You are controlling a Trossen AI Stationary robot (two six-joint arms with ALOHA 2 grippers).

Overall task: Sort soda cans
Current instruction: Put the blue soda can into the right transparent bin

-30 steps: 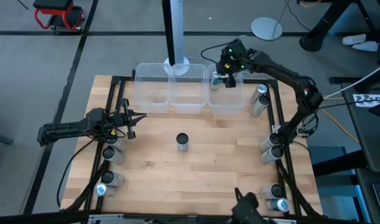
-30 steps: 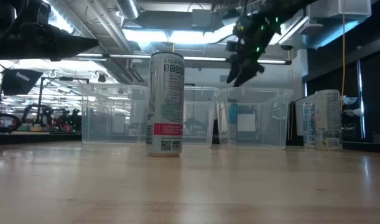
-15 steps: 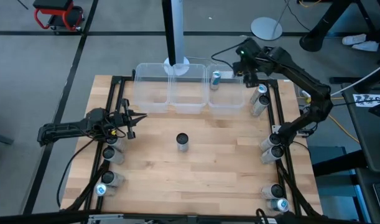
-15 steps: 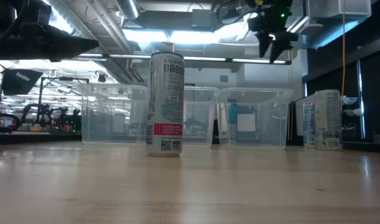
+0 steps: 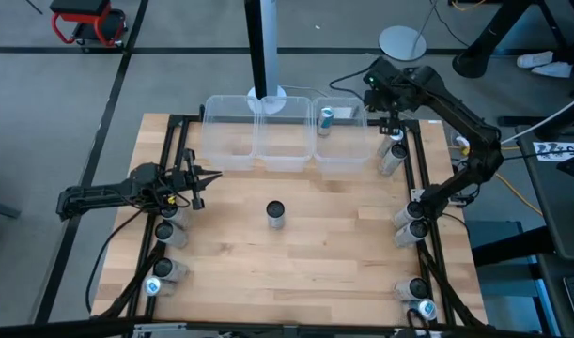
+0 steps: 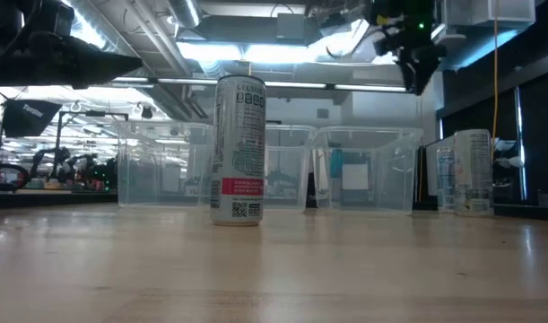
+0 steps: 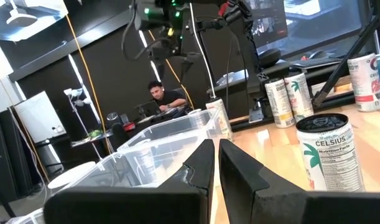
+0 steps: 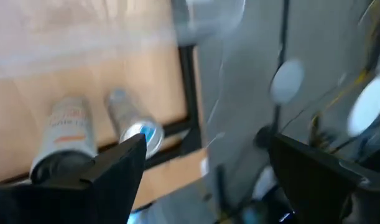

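One silver soda can with a dark top (image 5: 275, 214) (image 6: 239, 148) (image 7: 329, 152) stands upright on its base mid-table. A teal-topped can (image 5: 325, 117) (image 6: 336, 175) stands inside the right-hand clear bin (image 5: 348, 150). More cans stand along the table's left edge (image 5: 165, 230) and right edge (image 5: 410, 225). My right gripper (image 5: 392, 120) (image 6: 419, 76) (image 8: 205, 162) hangs open and empty above two cans (image 5: 390, 153) (image 8: 68, 134) at the far right. My left gripper (image 5: 208, 177) (image 7: 213, 165) waits shut at the left, pointing level toward the middle can.
Three clear plastic bins (image 5: 228, 136) (image 5: 285, 139) stand in a row along the far edge. A black frame rail (image 5: 426, 188) borders the table, with a vertical post (image 5: 265, 47) behind the bins. The wood around the middle can (image 5: 343, 244) is bare. A person sits in the room beyond (image 7: 162, 94).
My right gripper has risen from over the right-hand bin and swung toward the table's right edge, ending above the two cans at the far right. The teal-topped can stays standing in the right-hand bin.
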